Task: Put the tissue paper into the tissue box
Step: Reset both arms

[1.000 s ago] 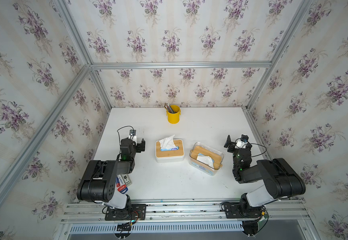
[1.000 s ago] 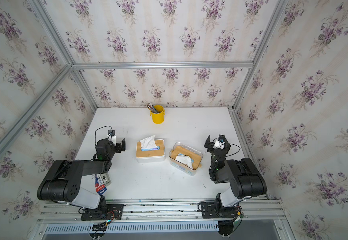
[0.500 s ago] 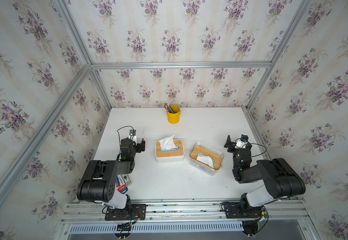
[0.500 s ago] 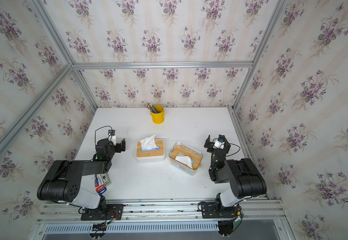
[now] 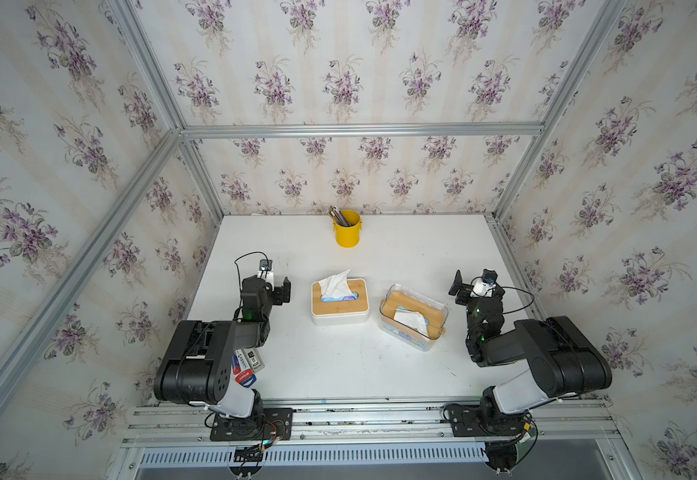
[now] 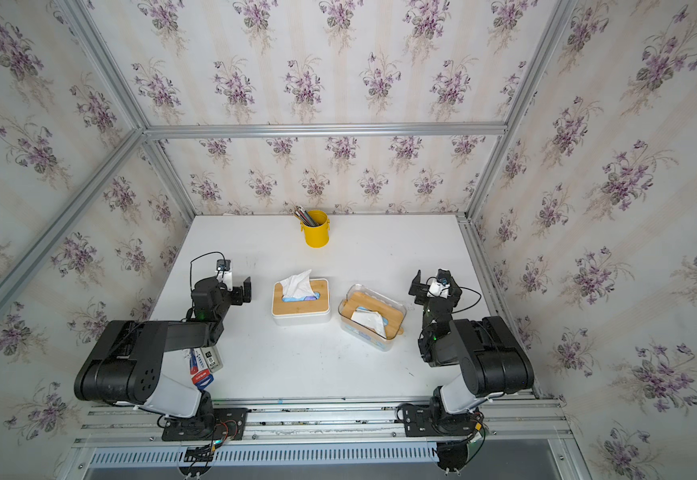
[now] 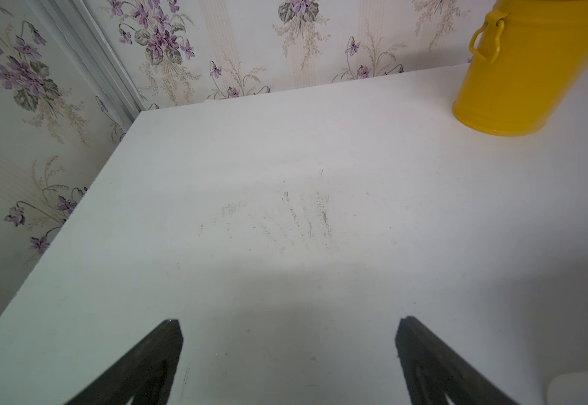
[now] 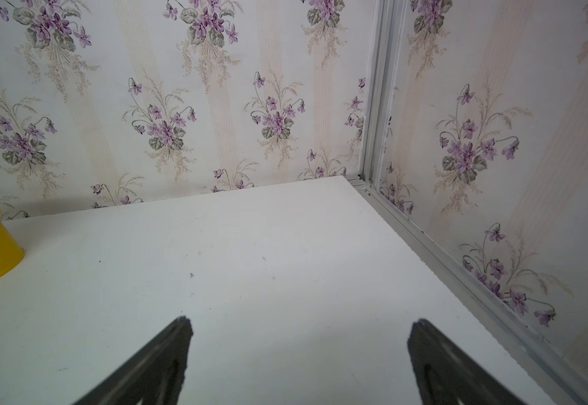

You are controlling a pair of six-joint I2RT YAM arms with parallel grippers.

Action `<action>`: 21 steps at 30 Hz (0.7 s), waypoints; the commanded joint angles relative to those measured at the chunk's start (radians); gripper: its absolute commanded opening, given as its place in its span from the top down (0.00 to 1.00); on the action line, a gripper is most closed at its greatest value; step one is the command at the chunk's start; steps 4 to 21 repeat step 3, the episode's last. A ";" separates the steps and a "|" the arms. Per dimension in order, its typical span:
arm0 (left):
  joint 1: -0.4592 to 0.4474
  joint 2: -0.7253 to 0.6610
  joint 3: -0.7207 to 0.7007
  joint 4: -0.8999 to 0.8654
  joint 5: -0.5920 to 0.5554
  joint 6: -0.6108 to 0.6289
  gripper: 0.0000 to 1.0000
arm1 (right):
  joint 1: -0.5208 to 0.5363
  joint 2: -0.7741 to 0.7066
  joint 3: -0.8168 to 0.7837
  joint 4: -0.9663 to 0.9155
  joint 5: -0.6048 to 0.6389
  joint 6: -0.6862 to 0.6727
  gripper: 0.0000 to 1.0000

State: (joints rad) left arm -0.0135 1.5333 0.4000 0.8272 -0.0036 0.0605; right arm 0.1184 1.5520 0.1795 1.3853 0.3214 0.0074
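The left gripper (image 7: 289, 322) hangs low over bare table (image 7: 285, 157), its two dark fingers (image 7: 159, 354) spread wide apart. Nothing is between them and they touch nothing. The right gripper (image 8: 299, 321) is the same: its fingers (image 8: 166, 350) are splayed fully, empty, above clean table surface near the right-hand corner of the enclosure.

Both top views show the arms folded back at the near edge, one on each side, with the task's things between them in the middle of the table. A white tissue box (image 5: 340, 316) with a bamboo lid sits nearer the left gripper. A tissue sheet (image 5: 334, 282) stands up out of its slot, and something blue shows in the slot beside it. Just to its right, turned at an angle, is a clear tissue box (image 5: 413, 343), also bamboo-topped, with a folded tissue (image 5: 411, 320) on its lid. From this height it could be lying loose or feeding out of the slot. The two boxes are close but apart, and neither gripper touches either.

A yellow pencil cup (image 5: 347, 232) stands upright near the back edge. The table is white and scuffed with faint dark marks. Wallpaper (image 5: 338, 83) with purple flowers covers the walls, which are framed by aluminium rails (image 5: 359, 129).
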 commanded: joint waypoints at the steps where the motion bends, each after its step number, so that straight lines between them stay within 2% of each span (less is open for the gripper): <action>1: 0.000 0.001 0.002 0.032 0.004 0.009 0.01 | 0.000 0.001 0.005 0.007 -0.004 -0.001 0.00; 21: 0.000 0.001 0.000 0.032 0.004 0.009 0.01 | 0.001 0.002 0.005 0.006 -0.004 -0.001 0.00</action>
